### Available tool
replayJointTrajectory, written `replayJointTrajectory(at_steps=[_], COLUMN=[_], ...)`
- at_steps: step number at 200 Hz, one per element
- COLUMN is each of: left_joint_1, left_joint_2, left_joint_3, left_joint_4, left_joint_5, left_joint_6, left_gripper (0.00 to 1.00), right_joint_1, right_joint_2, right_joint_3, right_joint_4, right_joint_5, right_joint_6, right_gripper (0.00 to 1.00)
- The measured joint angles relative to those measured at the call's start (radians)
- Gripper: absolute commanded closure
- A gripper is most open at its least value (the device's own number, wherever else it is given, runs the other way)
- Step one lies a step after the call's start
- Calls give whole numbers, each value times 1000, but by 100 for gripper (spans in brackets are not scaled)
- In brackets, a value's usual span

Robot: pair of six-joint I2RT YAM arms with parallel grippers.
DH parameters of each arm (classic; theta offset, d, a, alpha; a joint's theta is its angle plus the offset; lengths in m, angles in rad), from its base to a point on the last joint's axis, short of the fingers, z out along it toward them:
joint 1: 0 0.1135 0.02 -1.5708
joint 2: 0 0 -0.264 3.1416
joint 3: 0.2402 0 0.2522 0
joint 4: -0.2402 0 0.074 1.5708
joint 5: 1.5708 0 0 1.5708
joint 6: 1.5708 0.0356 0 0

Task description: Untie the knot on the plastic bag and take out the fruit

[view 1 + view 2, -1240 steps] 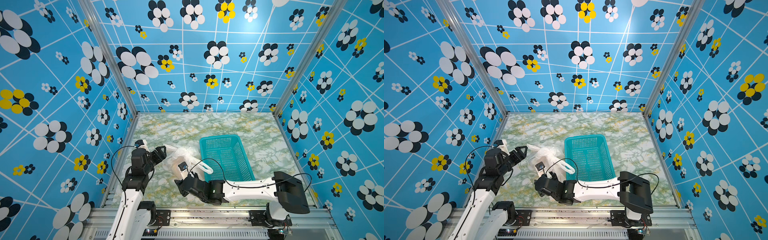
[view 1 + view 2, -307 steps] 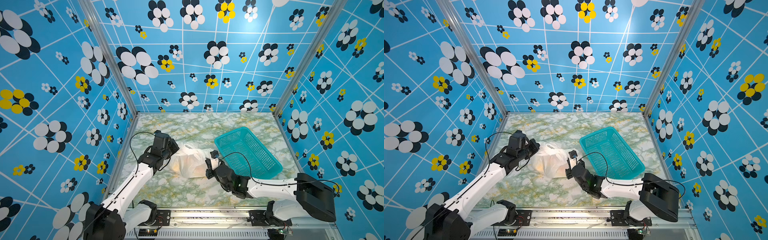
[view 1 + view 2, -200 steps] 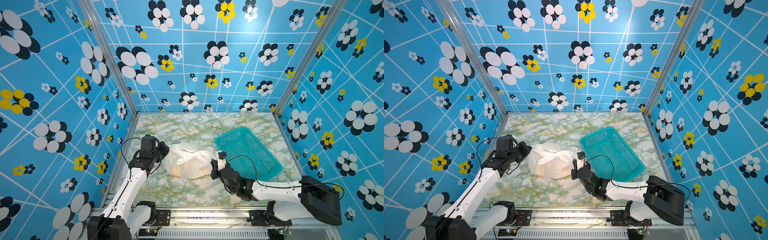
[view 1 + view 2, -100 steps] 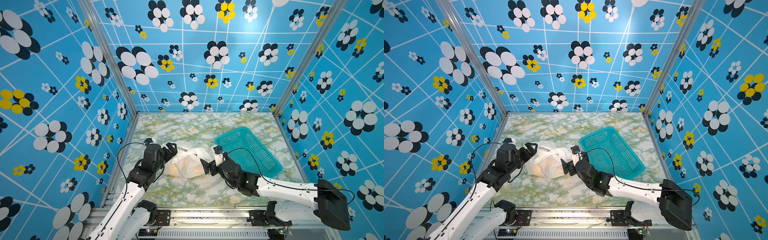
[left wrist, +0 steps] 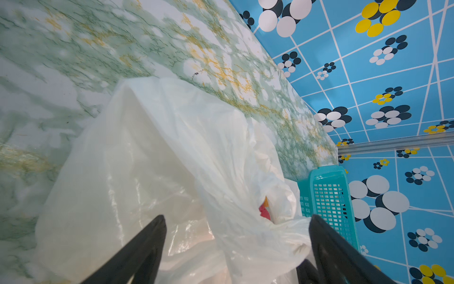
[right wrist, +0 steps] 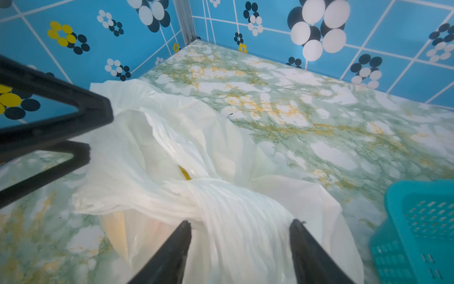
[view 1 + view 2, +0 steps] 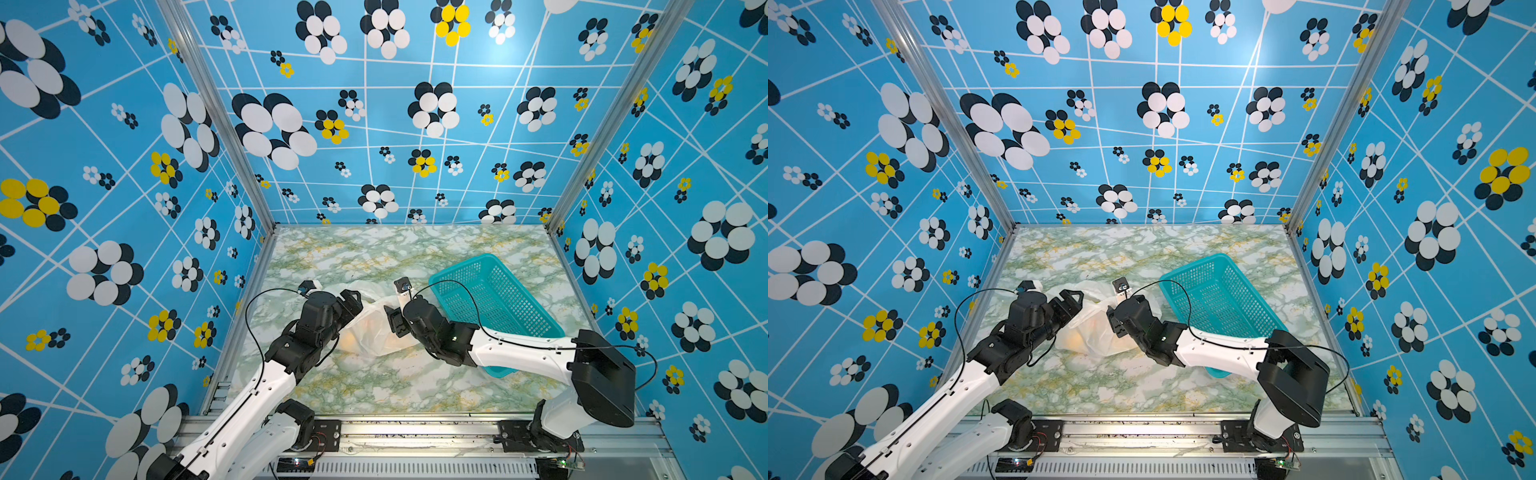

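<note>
Both hands have closed in on the bag from either side over the last second. The bag itself lies much where it did, on the desk between them. The teal basket, just beside it, has been askew for at least the last second and a half and holds nothing.

On the left hand the fingers stand wide apart, straddling a fold of the bag's side without clamping it. The right hand also has its fingers apart. A pleated handle strip runs in between them, and as far as the right wrist view shows it is not pinched yet.

That strip gathers into a twisted bunch, the knot, just ahead of the right hand. It looks slack and the bag's mouth gapes on both sides of it. Whether the tie still holds I cannot tell.

By my reading the task is in its first half. The fruit is all still inside. A yellow sliver shows through one gap and a pink-red piece through another, and orange shades glow through the plastic in both top views. None lies on the desk or in the basket. What seems left is pulling the handles fully free, spreading the mouth and lifting out every piece.
</note>
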Motion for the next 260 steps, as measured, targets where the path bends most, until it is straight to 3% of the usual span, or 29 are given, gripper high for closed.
replayJointTrajectory(at_steps=[23,66,106,135,182,227,244,260], left_joint_1=[0,0,6,67,166,265,274,274], left_joint_2=[46,145,156,119,25,-41,-60,-73], left_joint_3=[-2,20,56,59,42,-6,-6,-5], left_joint_4=[45,68,63,28,1,-2,-2,-2], left_joint_5=[10,34,23,29,168,178,172,171], left_joint_6=[-4,25,46,64,67,68,78,90], left_gripper=[44,100,100,100,100,100,82,50], right_joint_1=[0,0,-2,-33,-79,-106,-114,-114], right_joint_2=[8,-6,-77,-146,-243,-320,-334,-350], right_joint_3=[4,-8,-81,-168,-281,-365,-375,-374], right_joint_4=[-19,-15,-6,18,92,77,61,63], right_joint_5=[-6,-1,49,81,79,105,100,64], right_joint_6=[-5,18,43,99,219,250,224,169], right_gripper=[77,90,93,95,94,66,48,33])
